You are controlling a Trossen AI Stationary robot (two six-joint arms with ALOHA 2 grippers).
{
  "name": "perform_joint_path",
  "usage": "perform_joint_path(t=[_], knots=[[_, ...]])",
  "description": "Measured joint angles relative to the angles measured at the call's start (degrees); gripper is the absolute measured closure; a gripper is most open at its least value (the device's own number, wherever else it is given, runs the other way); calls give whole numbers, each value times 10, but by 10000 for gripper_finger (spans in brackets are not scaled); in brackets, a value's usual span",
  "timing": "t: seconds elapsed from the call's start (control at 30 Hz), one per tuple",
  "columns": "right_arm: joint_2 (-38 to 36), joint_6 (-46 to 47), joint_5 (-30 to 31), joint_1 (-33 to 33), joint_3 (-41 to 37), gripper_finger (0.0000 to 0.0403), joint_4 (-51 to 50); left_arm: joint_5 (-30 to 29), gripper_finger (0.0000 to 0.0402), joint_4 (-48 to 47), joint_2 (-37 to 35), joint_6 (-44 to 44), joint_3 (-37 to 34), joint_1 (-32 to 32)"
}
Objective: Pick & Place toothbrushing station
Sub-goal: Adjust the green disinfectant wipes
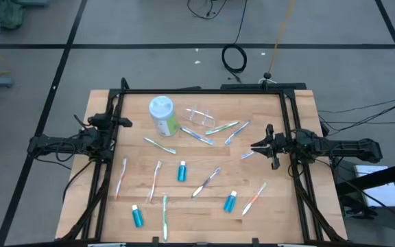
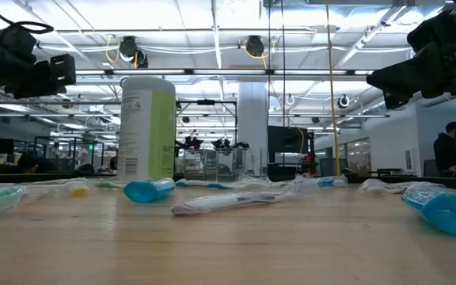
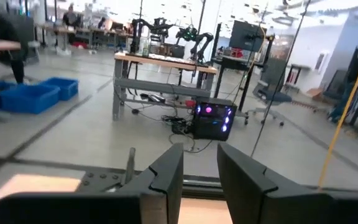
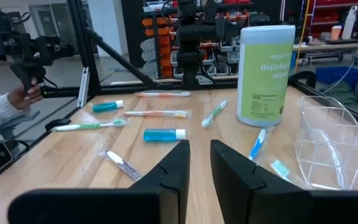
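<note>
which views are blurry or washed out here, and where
Low view: the near blue tube is soft and bright ceiling lights glare behind the wipes canister. Left wrist view: the room is smeared. Right wrist view: the clear cup is sharp.

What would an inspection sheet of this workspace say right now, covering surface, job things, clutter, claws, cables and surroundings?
Surface: wooden table inside a black frame.
Job's things: clear cup lying on its side near the far edge; toothbrushes scattered flat across the top; three blue tubes lying towards the near side.
Clutter: disinfecting wipes canister standing upright beside the cup.
Claws: left claw at the table's left edge, holding nothing; right claw over the right side, fingers slightly apart, holding nothing.
Cables: black coil and loose leads on the floor beyond the table.
Surroundings: open lab floor, other benches, blue bins, people in the background.
</note>
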Motion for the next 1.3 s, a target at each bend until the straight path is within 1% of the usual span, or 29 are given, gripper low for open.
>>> perform_joint_path(t=[0.1,0.17,0.23,0.37,0.43,0.5,0.6,0.77,0.8,0.87,0.93,1.03,1.1,1.23,1.3], knots=[[0,52,-2,0,0,348,1,7,300,-6,0,6,0,-6],[0,49,-2,0,0,348,6,45,300,1,0,42,0,-9],[2,29,0,0,0,348,38,109,300,21,0,97,0,-9],[22,-12,1,0,0,348,173,263,300,82,7,153,0,-8],[39,-16,1,0,3,348,222,302,300,115,18,193,0,-8],[58,-2,0,0,19,348,224,305,300,146,33,225,0,-8],[105,22,0,0,44,348,184,303,300,215,60,252,0,-7],[216,23,0,0,103,348,210,301,300,323,109,278,0,-6],[240,20,0,0,114,348,212,304,300,337,119,279,0,-6],[289,8,0,0,146,348,228,329,300,348,137,268,0,-6],[335,-3,0,0,183,348,244,380,300,350,153,241,0,-6],[405,-6,-1,0,223,348,239,469,300,347,179,201,0,-6],[448,5,-1,0,242,348,239,511,300,346,197,164,0,-6],[521,32,-1,0,254,348,315,575,300,346,227,62,0,-6],[551,40,0,0,254,348,353,596,300,347,232,36,0,-6]])
